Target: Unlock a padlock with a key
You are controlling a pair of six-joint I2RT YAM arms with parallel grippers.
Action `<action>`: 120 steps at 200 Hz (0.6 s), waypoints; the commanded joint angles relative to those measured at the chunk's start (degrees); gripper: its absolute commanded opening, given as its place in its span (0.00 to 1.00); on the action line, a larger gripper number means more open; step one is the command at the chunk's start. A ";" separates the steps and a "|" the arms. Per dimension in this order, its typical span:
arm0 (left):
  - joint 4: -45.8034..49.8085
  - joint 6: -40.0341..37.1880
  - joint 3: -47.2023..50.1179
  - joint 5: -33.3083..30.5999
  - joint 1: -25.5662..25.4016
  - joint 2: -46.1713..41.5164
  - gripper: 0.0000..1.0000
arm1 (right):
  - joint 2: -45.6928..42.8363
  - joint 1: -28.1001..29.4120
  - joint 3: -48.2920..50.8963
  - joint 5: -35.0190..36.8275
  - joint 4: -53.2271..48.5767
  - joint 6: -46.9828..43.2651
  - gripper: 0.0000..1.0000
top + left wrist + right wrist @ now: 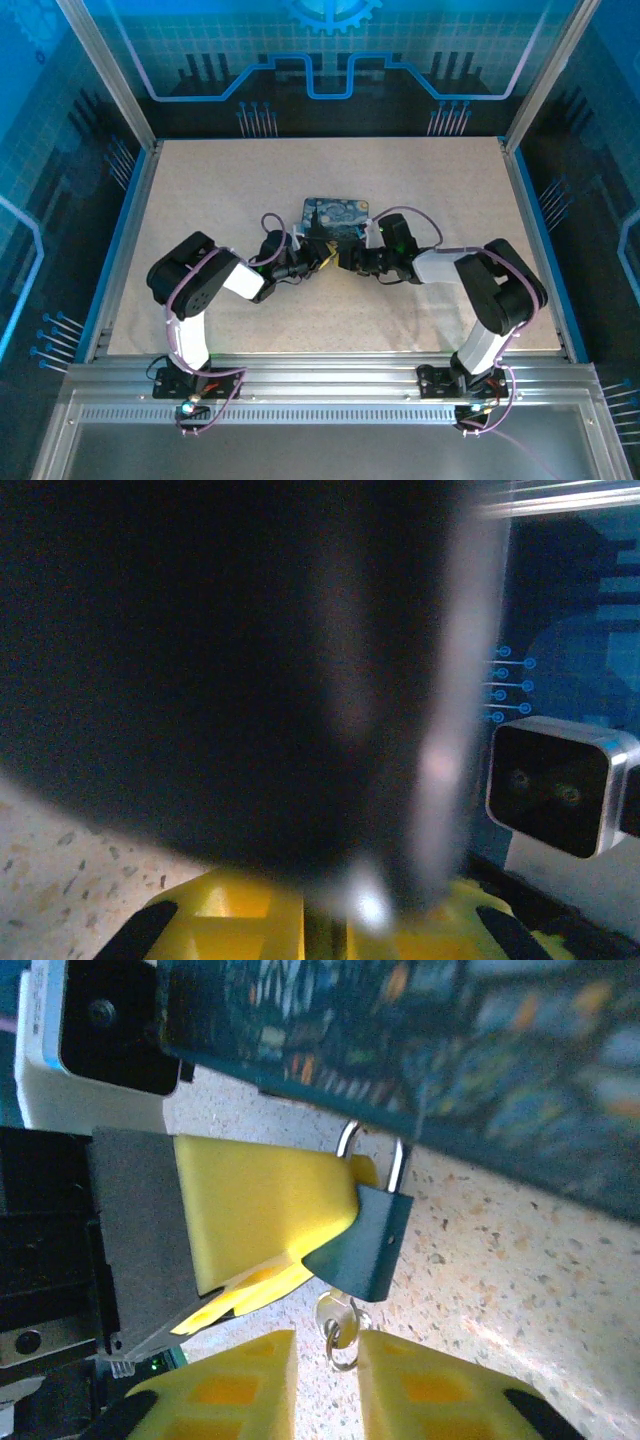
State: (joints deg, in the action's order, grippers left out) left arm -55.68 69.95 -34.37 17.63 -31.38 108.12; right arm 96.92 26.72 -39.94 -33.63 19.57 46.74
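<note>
Yellow wedge-shaped pads on the left tool (300,1255) are clamped on the small dark blue-grey blocky padlock (368,1245), pinching one side of its body. That's the right wrist view, which is by far the clearest one. The lock's thin silver metal loop (372,1155) points away from the right tool (327,1340), and its top tucks just under the edge of the tin.

Poking out of the padlock's other end is the little silvery metal key (336,1312), with a small wire ring (340,1352) hanging off its head. The right tool sits right there with its two yellow pads apart. The key head and ring are in the gap between them, and there's a bit of space on one side, so it's not gripping the key.

Just beyond the lock is the rectangular dark-blue tin with a swirly starry-night painting (335,217). Underneath is the pale speckled bench (520,1290). Can't tell if the padlock is resting on it or held just off it.

From overhead, both arms bend inward and the tools meet tip to tip mid-bench, right in front of the tin. On the left wrist camera there's a big dark blur up against the lens, no idea what it is. The grey-and-black camera box (560,785) on the other wrist shows off to the side.
</note>
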 commanded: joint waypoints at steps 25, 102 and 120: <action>5.27 -2.95 -0.61 -0.05 -0.62 -3.24 0.10 | -7.03 -4.04 1.38 0.93 -9.28 -6.76 0.38; 8.83 -3.00 -0.61 -0.36 -0.70 -6.46 0.07 | -23.74 -3.92 2.42 14.41 -19.22 -26.43 0.75; 9.62 -2.92 -0.79 -0.31 -0.68 -6.96 0.06 | -26.14 -3.27 2.90 17.09 -19.24 -30.61 0.82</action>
State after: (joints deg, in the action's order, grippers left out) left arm -47.90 68.45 -34.37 17.41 -31.68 103.42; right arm 73.47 22.57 -38.54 -22.17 3.29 24.82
